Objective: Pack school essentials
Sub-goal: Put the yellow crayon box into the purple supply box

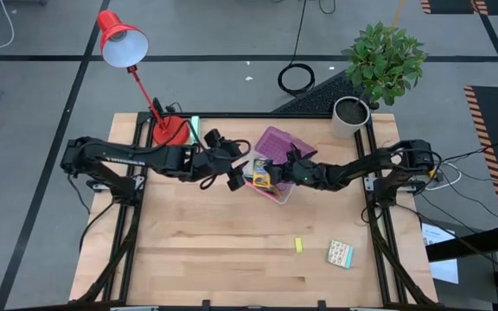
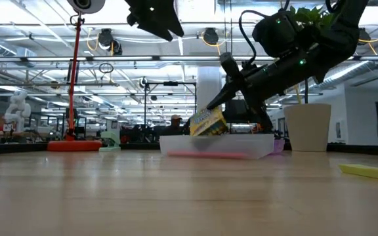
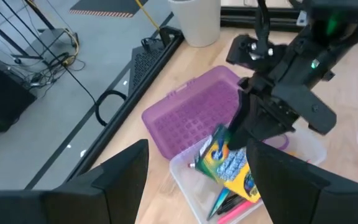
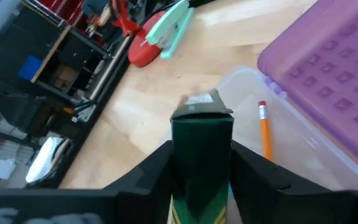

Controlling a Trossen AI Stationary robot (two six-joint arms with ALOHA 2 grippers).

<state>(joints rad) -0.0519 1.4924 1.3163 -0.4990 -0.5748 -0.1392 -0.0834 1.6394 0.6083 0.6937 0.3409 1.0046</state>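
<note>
a: the right gripper [image 3: 244, 134] has the crayon box [image 3: 229, 163] pinched between its fingers, held tilted over the clear case [image 3: 188, 171]. one end looks to be down inside it already

b: tilted on purpose, i'd guess. there are pencils [image 3: 229, 202] lying along the bottom, so it probably has to slide in on top at a slant

a: and the purple lid [image 3: 191, 112] is flipped back flat on the table, away from the opening, so nothing blocks the way in

b: what about the left gripper [image 1: 236, 176]?

a: hanging just beside the case, fingers spread, holding nothing. from its wrist view it's looking down at the case at a slant. waiting, or ready to steady it, i can't say which

b: so the packing isn't finished

a: no. the yellow eraser [image 1: 299, 245] and the small patterned pack [image 1: 340, 253] sit well apart from the case, near the front of the table [image 1: 206, 250]. the mint-green block [image 1: 194, 130] lies by the red lamp [image 1: 169, 131], nobody near it
</note>
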